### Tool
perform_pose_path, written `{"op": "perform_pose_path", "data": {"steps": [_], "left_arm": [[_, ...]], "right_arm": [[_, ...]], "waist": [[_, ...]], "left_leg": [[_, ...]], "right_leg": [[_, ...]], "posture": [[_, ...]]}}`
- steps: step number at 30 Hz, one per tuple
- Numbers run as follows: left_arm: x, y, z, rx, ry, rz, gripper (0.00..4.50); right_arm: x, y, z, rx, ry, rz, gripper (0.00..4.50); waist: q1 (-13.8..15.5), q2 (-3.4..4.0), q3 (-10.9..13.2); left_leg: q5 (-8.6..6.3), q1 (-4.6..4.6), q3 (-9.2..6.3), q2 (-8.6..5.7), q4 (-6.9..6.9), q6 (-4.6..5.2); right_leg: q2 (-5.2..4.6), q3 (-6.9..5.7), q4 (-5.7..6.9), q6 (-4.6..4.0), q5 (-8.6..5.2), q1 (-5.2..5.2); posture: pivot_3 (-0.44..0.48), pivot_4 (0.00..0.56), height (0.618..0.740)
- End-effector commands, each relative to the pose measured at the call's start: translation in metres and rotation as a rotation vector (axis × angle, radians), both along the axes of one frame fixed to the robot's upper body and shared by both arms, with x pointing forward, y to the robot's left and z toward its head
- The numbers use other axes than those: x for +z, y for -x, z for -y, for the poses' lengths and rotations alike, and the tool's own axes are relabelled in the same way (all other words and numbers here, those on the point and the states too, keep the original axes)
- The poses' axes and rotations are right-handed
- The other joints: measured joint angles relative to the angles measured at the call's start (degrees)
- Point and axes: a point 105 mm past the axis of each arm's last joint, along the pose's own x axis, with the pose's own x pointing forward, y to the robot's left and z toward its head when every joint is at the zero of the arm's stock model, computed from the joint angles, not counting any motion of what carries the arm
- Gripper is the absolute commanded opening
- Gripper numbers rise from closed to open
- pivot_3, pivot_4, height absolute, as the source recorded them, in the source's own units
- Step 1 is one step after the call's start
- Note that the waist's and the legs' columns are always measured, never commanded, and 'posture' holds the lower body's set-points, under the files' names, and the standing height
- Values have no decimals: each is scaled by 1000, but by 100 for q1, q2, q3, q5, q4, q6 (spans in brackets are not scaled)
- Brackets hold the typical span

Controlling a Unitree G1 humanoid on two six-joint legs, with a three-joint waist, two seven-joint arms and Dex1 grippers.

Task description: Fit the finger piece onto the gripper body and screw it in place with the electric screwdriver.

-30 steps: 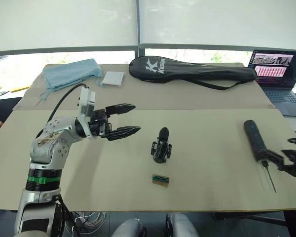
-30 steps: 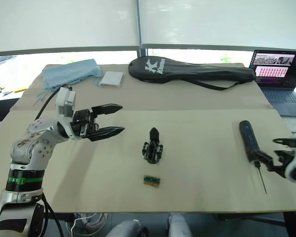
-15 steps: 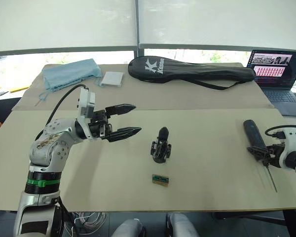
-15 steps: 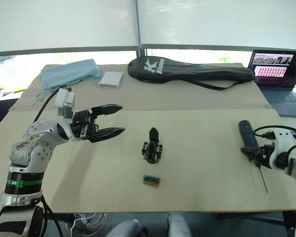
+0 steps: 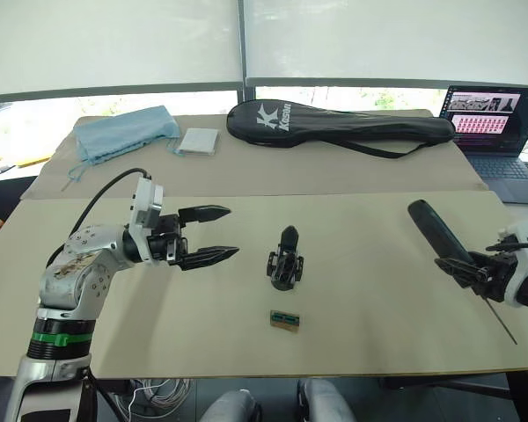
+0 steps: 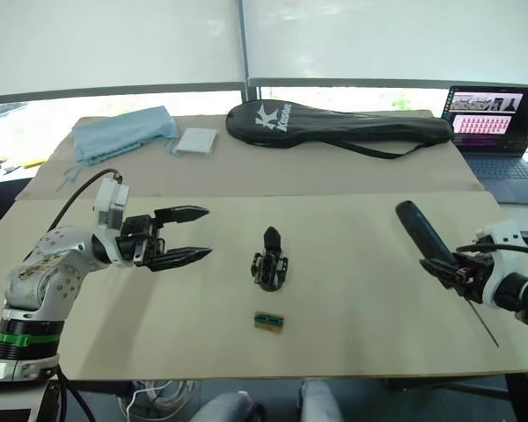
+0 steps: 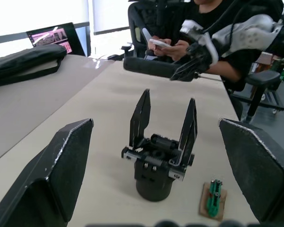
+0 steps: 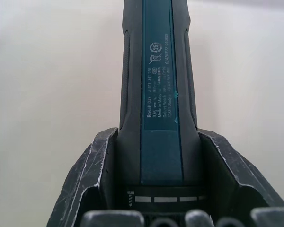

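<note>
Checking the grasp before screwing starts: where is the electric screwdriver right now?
In the head views the electric screwdriver is at the table's right side, held in the right pincer, well right of the gripper body.

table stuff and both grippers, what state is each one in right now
electric screwdriver: lifted off the table, gripped near its bit end
right gripper: shut on the electric screwdriver
left gripper: open, holding nothing, above the table
gripper body: upright on the table, untouched
laptop: open, screen on
racket bag: lying flat
</note>
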Motion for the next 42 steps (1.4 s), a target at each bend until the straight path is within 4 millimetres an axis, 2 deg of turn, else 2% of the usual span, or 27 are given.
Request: {"op": "perform_pose_path", "data": {"steps": [1, 7, 11, 16, 23, 25, 29, 35, 39, 42], "left_arm": [[7, -2, -13, 42, -21, 71, 4500], [-6, 8, -12, 22, -37, 53, 4500], [-19, 12, -12, -19, -102, 46, 4500], [-26, 21, -7, -84, -132, 72, 4500], [-33, 30, -4, -119, -144, 42, 4500], [-34, 31, -4, -108, -143, 37, 4500], [-36, 32, -2, -101, -136, 38, 4500], [-35, 36, -3, -107, -132, 41, 4500], [-36, 39, -2, -122, -134, 37, 4500], [-40, 42, 1, -148, -144, 23, 4500]], "right_arm": [[16, 7, -18, 23, 40, 54, 1978], [-11, 25, -42, 54, 93, -26, 1978], [-24, 25, -56, 96, 103, -47, 1978], [-35, 25, -67, 153, 120, -90, 1978], [-41, 17, -72, 163, 85, -119, 1978], [-40, 17, -74, 179, 81, -128, 3048], [-35, 15, -73, 209, 118, -120, 4358], [-8, 19, -74, 277, 140, -137, 4441], [6, 31, -77, 341, 177, -238, 4441], [10, 37, -65, 278, 289, -380, 4441]], "waist": [[6, 0, 0], [30, -2, 1], [23, -10, 6], [2, -10, 6], [-3, -12, 7], [-1, -12, 7], [0, -14, 7], [2, -14, 7], [2, -14, 7], [1, -11, 8]], "left_leg": [[0, -1, 0, -1, 1, 0], [-2, 0, 0, -6, 1, 3], [-2, -2, 1, -6, 2, 1], [-5, 1, 1, -5, 1, -5], [-5, 1, 2, -5, 1, -3], [-4, 0, 1, -5, 1, -2], [-3, 1, 1, -5, 2, 0], [-3, 1, 1, -5, 2, 0], [-4, 0, 1, -4, 0, 0], [-4, -2, 1, -2, 1, 2]], "right_leg": [[-2, 0, -1, 0, 0, 0], [-5, -1, -4, 1, 0, 0], [-5, -1, -5, 1, 0, 0], [-5, -1, -4, 1, 0, 2], [-5, -2, -5, 1, 0, 2], [-5, -3, -5, 1, 0, 1], [-5, -3, -5, 1, 0, 3], [-5, -4, -6, 1, 0, 3], [-6, -5, -8, 1, 0, 3], [-6, -5, -9, 1, 0, 3]], "posture": [[0, 150, 740], [0, 150, 740], [0, 150, 740], [0, 150, 740], [0, 150, 740], [0, 150, 740], [0, 150, 740], [0, 150, 740], [0, 150, 740], [0, 150, 740]]}}
